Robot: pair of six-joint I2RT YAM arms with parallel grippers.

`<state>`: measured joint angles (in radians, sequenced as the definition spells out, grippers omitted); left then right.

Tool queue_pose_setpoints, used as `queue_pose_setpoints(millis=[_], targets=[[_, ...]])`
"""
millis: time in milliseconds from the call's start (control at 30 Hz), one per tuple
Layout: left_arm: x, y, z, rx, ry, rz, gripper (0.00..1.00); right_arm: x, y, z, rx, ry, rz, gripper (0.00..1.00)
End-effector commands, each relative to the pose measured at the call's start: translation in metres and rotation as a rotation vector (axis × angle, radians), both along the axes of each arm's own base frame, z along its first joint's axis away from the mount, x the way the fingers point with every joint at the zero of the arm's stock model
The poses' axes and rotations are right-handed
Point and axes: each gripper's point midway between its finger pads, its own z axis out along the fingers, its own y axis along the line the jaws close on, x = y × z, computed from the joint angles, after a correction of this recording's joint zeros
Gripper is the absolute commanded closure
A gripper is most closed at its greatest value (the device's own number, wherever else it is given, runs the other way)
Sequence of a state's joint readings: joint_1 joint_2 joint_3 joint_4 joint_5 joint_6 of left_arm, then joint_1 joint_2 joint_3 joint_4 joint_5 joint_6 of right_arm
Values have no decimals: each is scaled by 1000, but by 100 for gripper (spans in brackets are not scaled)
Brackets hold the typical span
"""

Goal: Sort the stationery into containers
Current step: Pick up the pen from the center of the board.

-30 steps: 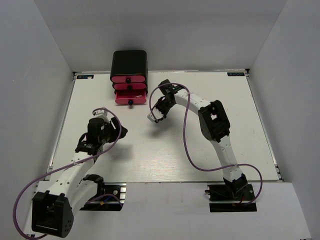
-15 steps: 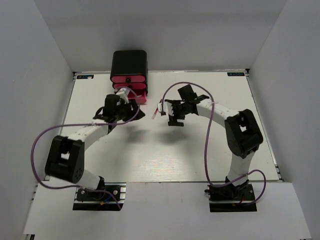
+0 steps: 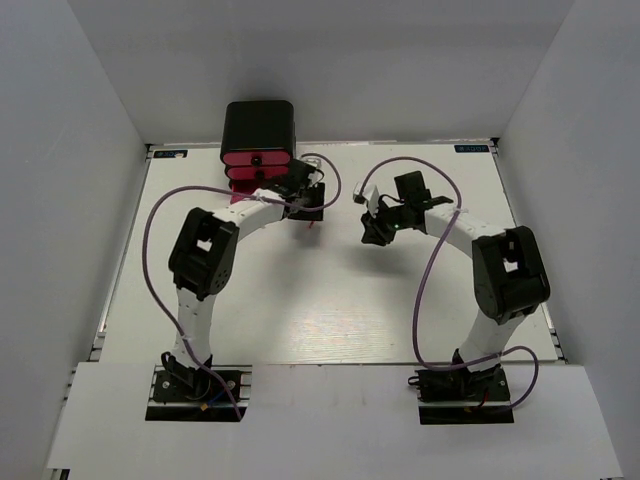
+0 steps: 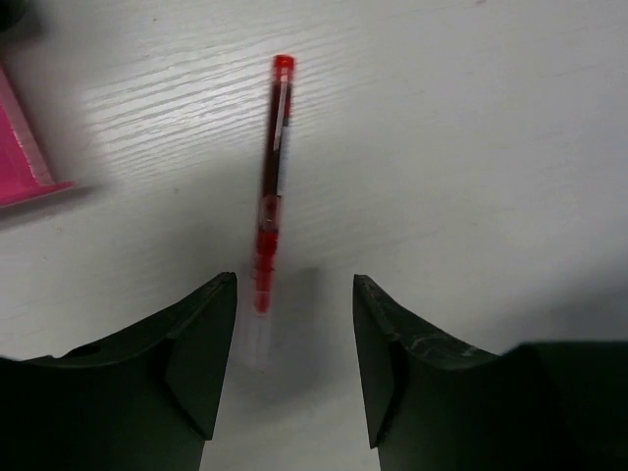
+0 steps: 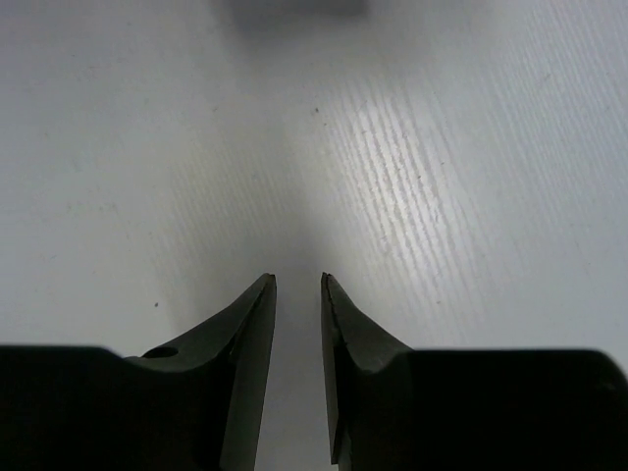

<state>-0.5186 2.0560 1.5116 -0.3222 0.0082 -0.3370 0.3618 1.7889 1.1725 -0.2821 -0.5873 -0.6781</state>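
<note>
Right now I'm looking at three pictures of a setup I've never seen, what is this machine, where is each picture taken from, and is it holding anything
This is a pair of robot arms, a left arm and a right arm, bolted at the near edge of a white table. The overhead picture looks down on both. The other two come from a camera on each wrist. At the far edge stands a black cabinet with pink drawers. The left fingers, the dark shapes low in the left wrist picture, are open, with one end of a red pen lying on the table between them, not gripped. The right fingers stand a narrow gap apart over bare table, holding nothing.
</note>
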Motion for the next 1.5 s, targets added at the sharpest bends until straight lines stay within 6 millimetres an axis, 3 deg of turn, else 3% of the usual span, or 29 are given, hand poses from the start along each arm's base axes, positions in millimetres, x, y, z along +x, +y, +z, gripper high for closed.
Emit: queue_pose_setpoints(millis=[0,100,267,533,700,800,933,1067,1467], targets=[[9,33,4,175,3,113,40,2,4,35,116,-66,-20,68],[25,33,5,198,-23,143,40,-4,-1,30,131,-45,-33,67],[33,32,-7,246,1,121,42,-9,-13,29,147,-32,-56,66],[21,20,-20,238,31,78,44,-3,-18,29,171,-19,-75,66],[25,8,3,182,-18,71,44,-1,-20,26,175,-10,-77,66],[20,0,1,173,-14,38,44,0,-21,27,178,-13,-77,64],[20,1,-10,196,11,29,44,-1,-21,26,179,-10,-79,63],[10,4,-29,234,48,24,50,-3,-24,25,180,-3,-86,63],[2,5,-39,314,44,4,55,-3,-23,26,197,0,-90,63]])
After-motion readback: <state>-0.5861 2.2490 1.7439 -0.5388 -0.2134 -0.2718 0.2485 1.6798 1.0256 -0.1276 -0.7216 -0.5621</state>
